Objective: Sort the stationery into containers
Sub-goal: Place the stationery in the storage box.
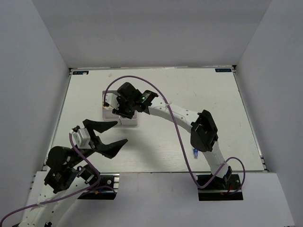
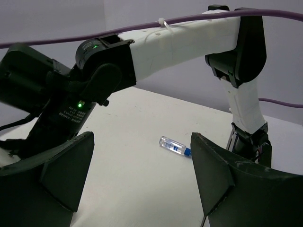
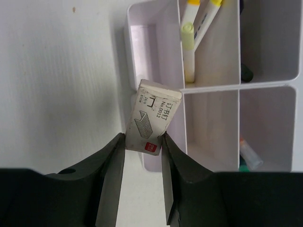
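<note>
White plastic, the organizer (image 3: 212,87) fills the upper right of my right wrist view, and I can read its compartments there. One holds yellow-capped pens (image 3: 189,47) leaning against a divider. The one beside it, at the frame's right edge, has a dark item (image 3: 245,73) tucked in its corner. Another, at the lower right, holds a clear pen (image 3: 249,154) with a teal end. The right gripper (image 3: 142,138) is clamped on the lower end of a small box (image 3: 154,117), pale with printed lettering, which tilts across the organizer's near wall. From the top camera I get none of that. The right arm's wrist covers most of the organizer (image 1: 129,120), and both the box and the contents are hidden. That view does show the left gripper (image 1: 120,132) near the organizer with its jaws spread wide and nothing between them. It also shows a clear, blue-tipped tube (image 1: 194,152) lying on the table (image 1: 227,109) well apart, close to the right arm's base. The left wrist camera shows the same tube (image 2: 174,146) flat on the table beyond the left gripper's parted fingers (image 2: 71,163).
</note>
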Available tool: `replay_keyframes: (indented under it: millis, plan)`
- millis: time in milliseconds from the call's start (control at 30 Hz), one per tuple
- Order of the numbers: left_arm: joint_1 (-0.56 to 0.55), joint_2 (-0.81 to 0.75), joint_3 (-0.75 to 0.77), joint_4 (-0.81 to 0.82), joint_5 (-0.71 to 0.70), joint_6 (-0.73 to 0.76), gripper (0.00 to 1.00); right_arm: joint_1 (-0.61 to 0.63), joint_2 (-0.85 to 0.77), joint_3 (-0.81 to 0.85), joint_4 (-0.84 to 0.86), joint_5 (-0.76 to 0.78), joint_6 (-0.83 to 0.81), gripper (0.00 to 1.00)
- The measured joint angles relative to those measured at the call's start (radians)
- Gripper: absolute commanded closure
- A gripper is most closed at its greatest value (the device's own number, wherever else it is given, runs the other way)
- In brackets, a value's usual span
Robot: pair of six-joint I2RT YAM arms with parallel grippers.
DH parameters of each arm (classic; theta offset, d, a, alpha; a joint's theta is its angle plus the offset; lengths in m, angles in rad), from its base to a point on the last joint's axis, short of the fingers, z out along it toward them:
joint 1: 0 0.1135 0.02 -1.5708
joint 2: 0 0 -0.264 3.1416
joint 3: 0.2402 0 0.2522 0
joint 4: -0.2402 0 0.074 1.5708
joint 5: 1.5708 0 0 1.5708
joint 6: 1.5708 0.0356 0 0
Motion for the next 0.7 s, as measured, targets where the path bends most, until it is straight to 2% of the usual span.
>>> replay_keyframes:
  millis: [700]
  plan:
    - [0.0, -0.003, 0.0, 0.014, 0.022, 0.0, 0.07, 0.151, 0.116, 0.02, 0.238, 0.352, -0.088, 0.86]
